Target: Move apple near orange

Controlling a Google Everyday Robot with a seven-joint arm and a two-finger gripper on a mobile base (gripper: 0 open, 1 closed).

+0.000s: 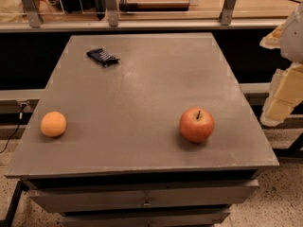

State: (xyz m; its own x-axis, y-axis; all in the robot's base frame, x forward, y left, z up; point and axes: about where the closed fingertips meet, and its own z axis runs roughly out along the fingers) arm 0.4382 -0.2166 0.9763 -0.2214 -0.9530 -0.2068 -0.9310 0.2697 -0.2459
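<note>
The red-orange apple (pixel 197 125) with a short dark stem sits on the grey table (pixel 142 89) at the front right. The small plain orange (pixel 53 124) sits near the table's front left edge, far from the apple. My gripper (pixel 275 113) hangs at the right edge of the view, beyond the table's right side. It is to the right of the apple, apart from it, and holds nothing that shows.
A dark blue snack packet (pixel 102 57) lies at the table's back left. A rail with metal posts (pixel 113 18) runs behind the table. Drawers (pixel 142 200) show below the table's front edge.
</note>
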